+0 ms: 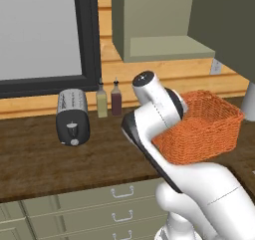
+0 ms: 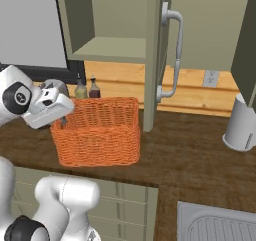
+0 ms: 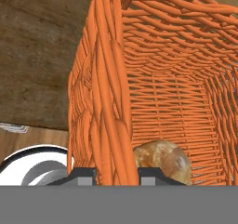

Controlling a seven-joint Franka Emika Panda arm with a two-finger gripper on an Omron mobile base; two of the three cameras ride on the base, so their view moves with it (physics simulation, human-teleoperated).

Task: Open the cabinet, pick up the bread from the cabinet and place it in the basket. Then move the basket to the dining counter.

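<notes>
I see the arm folded over the table [image 2: 200, 155], forearm reaching across from the left base view's lower right toward the basket [image 2: 97, 130]. The wrist is bent so the tool [image 2: 62, 119] points down onto the basket's near-left rim in the right base view.

In the hand view the rim wall [image 3: 109, 102] runs straight up between the two finger tips, one tip outside the basket and one inside. The tool looks clamped on the basket rim; fingers sit tight against the wicker on both sides.

The bread [image 3: 162, 160] lies on the basket floor, just beside the inner finger tip, touching or nearly touching the wall, I can't tell which.

The basket stands upright on the dark wood table, below the cabinet [image 2: 112, 20]. Its door [image 2: 156, 55] stands wide open, edge-on, with its handle [image 2: 174, 50] facing right.

A toaster [image 1: 72, 117] and two bottles [image 1: 108, 98] stand on the table left of the basket. A white jug [image 2: 241, 124] stands well apart to the right.
</notes>
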